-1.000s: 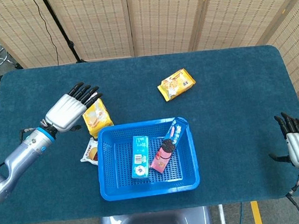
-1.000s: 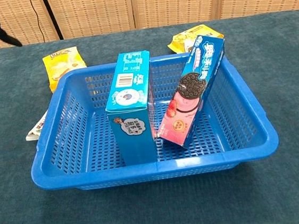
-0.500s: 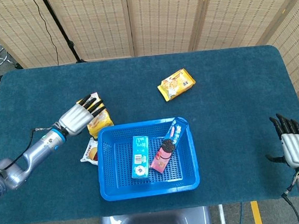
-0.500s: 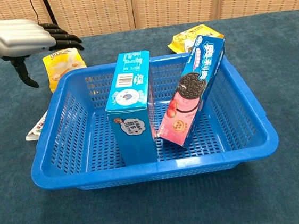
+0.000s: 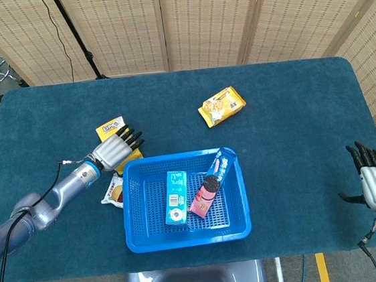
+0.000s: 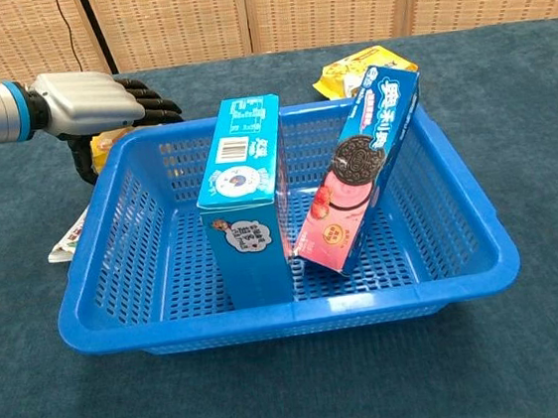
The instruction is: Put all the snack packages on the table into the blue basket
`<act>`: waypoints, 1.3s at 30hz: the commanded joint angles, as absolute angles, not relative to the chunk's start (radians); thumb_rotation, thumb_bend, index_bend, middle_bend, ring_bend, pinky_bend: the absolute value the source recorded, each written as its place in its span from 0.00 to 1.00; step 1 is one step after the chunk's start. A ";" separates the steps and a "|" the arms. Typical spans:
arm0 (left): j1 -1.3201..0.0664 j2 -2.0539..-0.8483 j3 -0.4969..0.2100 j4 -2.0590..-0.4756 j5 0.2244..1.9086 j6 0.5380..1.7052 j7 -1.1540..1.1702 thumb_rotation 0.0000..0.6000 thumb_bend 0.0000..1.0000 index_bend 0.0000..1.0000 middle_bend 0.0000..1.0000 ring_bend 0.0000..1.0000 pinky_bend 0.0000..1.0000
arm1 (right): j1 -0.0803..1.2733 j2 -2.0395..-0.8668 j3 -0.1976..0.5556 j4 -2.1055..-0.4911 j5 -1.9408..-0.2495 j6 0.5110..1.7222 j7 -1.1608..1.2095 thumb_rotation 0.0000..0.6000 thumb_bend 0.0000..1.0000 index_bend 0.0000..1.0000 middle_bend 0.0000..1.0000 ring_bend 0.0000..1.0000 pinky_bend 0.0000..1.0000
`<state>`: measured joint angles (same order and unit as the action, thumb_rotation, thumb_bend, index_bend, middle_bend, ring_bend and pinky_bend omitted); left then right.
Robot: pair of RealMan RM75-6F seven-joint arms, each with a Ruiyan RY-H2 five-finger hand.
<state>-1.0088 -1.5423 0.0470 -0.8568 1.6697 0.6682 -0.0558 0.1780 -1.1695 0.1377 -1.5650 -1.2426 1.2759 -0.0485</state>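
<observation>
The blue basket (image 5: 136,237) (image 6: 290,318) stands at the table's front centre. Inside it stand a light blue box (image 5: 175,196) (image 6: 248,197) and a blue and pink cookie box (image 5: 212,181) (image 6: 360,170) that leans on the back wall. My left hand (image 5: 116,150) (image 6: 98,100) lies flat, fingers straight and thumb pointing down, over a yellow snack bag (image 5: 109,130) (image 6: 107,142) just behind the basket's left corner. It hides most of the bag and holds nothing. My right hand (image 5: 375,182) hovers open over the table's front right corner.
A second yellow snack bag (image 5: 222,105) (image 6: 344,70) lies behind the basket toward the back. A white and red packet (image 5: 114,191) (image 6: 68,241) lies against the basket's left side. Wicker screens stand beyond the table's far edge.
My left hand has dropped and slid toward the basket, now covering the middle of the yellow bag. The right hand has barely shifted.
</observation>
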 commanded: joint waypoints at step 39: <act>-0.878 -1.165 0.137 -1.293 2.092 1.529 -0.184 1.00 0.32 0.65 0.59 0.58 0.64 | 0.170 -1.145 0.123 -1.618 -1.290 1.297 -0.021 1.00 0.00 0.00 0.00 0.00 0.00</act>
